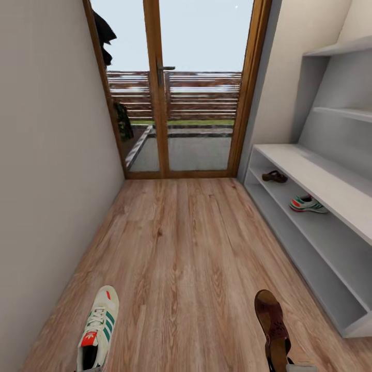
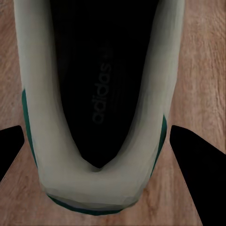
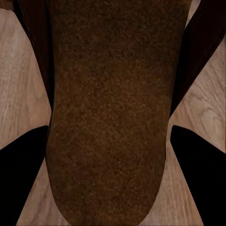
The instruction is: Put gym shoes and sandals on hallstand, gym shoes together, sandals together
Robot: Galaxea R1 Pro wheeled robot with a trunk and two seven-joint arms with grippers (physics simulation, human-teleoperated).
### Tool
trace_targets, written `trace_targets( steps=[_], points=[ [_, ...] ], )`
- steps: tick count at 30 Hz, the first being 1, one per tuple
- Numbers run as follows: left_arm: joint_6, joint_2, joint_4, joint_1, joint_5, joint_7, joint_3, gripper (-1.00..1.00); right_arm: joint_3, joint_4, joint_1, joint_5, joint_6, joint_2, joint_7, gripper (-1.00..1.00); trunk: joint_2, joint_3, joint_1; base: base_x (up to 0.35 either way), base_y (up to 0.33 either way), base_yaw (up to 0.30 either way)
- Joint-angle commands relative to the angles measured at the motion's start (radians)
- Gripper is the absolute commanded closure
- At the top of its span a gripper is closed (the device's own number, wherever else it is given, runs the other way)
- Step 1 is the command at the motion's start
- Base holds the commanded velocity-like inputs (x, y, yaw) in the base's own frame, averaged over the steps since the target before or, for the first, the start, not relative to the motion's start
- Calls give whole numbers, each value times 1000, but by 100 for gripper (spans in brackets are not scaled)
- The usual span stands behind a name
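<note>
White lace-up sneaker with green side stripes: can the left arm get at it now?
No need, the left gripper already holds it: the white lace-up sneaker has its heel between the gripper's fingers, with wood-plank floor showing either side and nothing over it.

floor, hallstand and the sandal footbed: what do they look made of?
Corridor floor: wood-plank laminate look, visible grain, slight sheen.
Hallstand: smooth matte pale grey panels, probably painted board; no grain.
Sandal footbed: brown, fuzzy, grainy texture, suede-like; straps darker, possibly leather.
</note>
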Motion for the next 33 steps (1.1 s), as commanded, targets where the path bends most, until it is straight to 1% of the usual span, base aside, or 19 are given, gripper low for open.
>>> trace_targets(
  steps=[1, 29, 33],
  points=[
    [-4, -1, 1, -1, -8, -6, 9, 100, -4, 0, -1, 4, -3, 0, -1, 100, 0, -1, 0, 338, 69, 0],
    [-4, -1, 1, -1, -8, -6, 9, 100, -5, 1, -1, 4, -3, 0, -1, 100, 0, -1, 0, 338, 94, 0],
    [-4, -1, 1, -1, -8, -6, 9, 100, -5, 0, -1, 4, -3, 0, -1, 100, 0, -1, 0, 338, 96, -108]
  ],
)
